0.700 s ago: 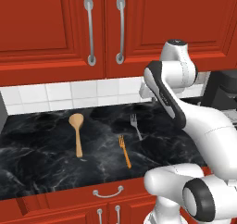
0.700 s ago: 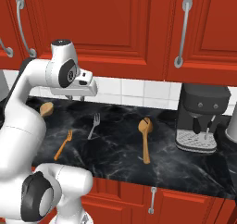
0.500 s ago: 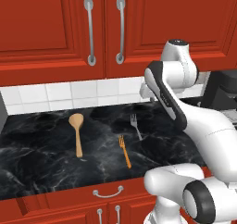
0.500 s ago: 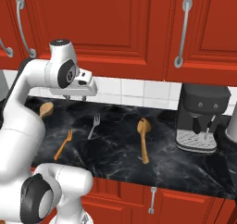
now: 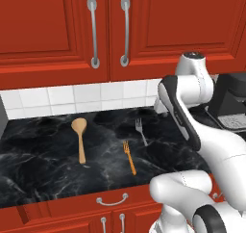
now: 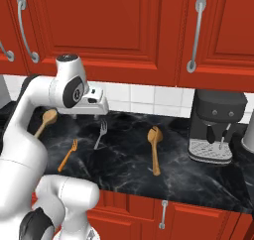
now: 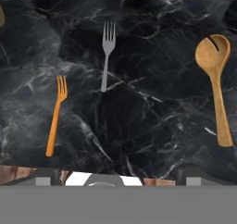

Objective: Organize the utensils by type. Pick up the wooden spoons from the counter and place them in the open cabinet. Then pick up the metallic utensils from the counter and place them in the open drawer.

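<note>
Black marble counter (image 7: 152, 102) below raised, downward-facing, open gripper (image 6: 88, 116).

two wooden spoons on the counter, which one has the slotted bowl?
The wooden spoon nearer the coffee machine: slotted spoon. Its bowl has a slit at the tip. The other spoon, past the two forks, has a plain solid bowl.

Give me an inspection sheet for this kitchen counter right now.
Surface: black marble counter.
Job's things: plain wooden spoon, slotted wooden spoon, grey fork, orange fork, all lying flat and apart.
Clutter: coffee machine at the counter's right end.
Claw: claw open, above the counter, holding nothing.
Cables: nothing seen.
Surroundings: red cabinets above with doors shut, drawer below shut, white tile backsplash.
</note>
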